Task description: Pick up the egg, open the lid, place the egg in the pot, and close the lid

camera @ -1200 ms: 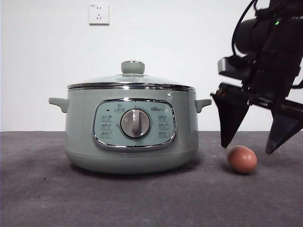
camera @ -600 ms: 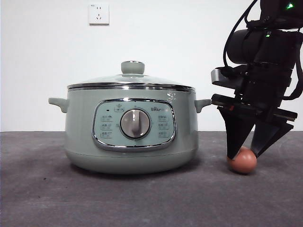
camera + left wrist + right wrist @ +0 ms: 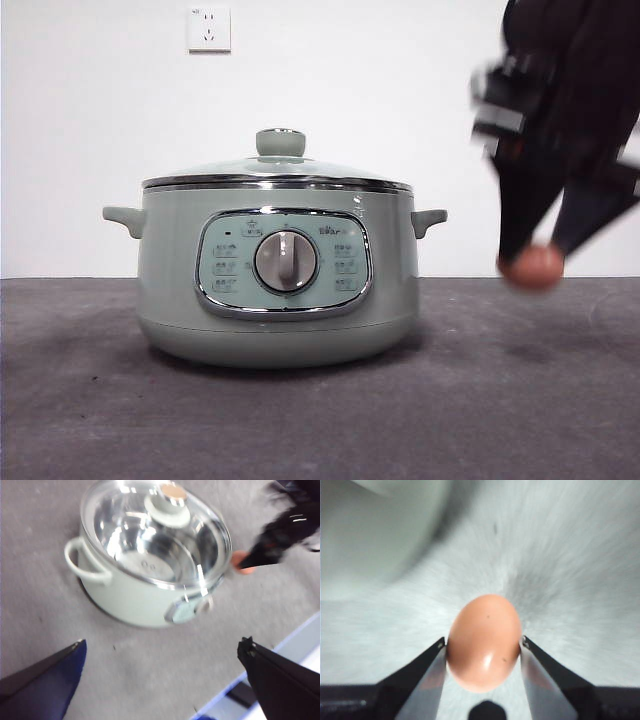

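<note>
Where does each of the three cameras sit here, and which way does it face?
Front view: low at table height, looking level at the pot with its lid on; the right claw, blurred, holds the egg clear of the table.
Left wrist view: on the left arm, above the pot, looking down through the lid; the left claw shows open at the bottom.
Right wrist view: on the right arm, looking down at the table; its own jaws clamp the egg.
Shared: the egg appears in all three, the lidded pot clearly in the front and left wrist views.
</note>
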